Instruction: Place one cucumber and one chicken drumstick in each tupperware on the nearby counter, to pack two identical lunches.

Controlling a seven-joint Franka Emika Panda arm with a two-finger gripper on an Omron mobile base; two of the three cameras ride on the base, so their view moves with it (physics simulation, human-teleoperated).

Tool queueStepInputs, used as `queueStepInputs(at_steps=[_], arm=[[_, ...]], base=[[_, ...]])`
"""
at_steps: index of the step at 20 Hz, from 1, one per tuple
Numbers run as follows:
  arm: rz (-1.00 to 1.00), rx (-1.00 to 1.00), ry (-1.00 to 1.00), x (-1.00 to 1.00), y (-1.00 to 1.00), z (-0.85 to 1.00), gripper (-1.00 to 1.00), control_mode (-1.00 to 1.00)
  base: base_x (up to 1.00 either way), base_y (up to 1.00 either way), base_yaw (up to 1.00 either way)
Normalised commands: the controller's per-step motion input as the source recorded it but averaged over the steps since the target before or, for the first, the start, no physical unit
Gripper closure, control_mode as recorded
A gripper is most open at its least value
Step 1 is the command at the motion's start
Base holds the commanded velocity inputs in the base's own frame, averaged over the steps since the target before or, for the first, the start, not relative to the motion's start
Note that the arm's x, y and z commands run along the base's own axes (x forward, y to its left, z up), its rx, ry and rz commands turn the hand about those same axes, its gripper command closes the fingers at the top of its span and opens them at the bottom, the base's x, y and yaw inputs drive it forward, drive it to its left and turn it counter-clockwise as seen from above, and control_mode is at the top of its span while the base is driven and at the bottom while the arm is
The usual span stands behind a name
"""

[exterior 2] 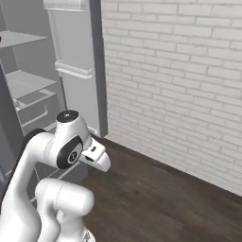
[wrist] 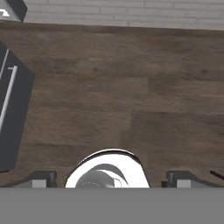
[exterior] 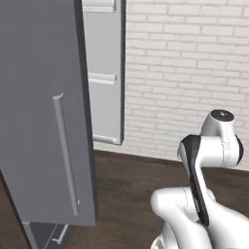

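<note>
Gripper (wrist: 112, 178) spread wide, empty, pointing at wood floor (wrist: 131, 87). Open fridge door (exterior: 46, 112) close beside arm (swing or drive may clip it). Cucumbers, drumsticks, tupperware unseen; location cannot tell.

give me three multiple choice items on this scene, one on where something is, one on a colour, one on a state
1. Where does the long bar handle sit?
A. on the grey door
B. on the brick wall
C. on the floor

2. What colour is the brick wall?
A. red
B. white
C. green

3. How does the gripper stand?
A. shut on a cucumber
B. open, holding nothing
C. shut on a drumstick

Answers:
1 A, the handle runs down the grey door in the left base view.
2 B, the bricks are pale white in both base views.
3 B, in the hand view the fingertips stand wide apart over the dark wood floor.
</note>
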Motion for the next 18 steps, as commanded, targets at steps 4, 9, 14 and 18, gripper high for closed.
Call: queueStepInputs(at_steps=[4,9,14,18], arm=[[0.0,0.0,0.0,0.0,0.0,0.0,-1.0,1.0],[0.0,0.0,0.0,0.0,0.0,0.0,-1.0,1.0],[0.0,0.0,0.0,0.0,0.0,0.0,-1.0,1.0],[0.0,0.0,0.0,0.0,0.0,0.0,-1.0,1.0]], base=[[0.56,-0.82,0.07],[0.94,0.21,0.0],[1.0,-0.71,-0.13],[1.0,-0.69,-0.02]])
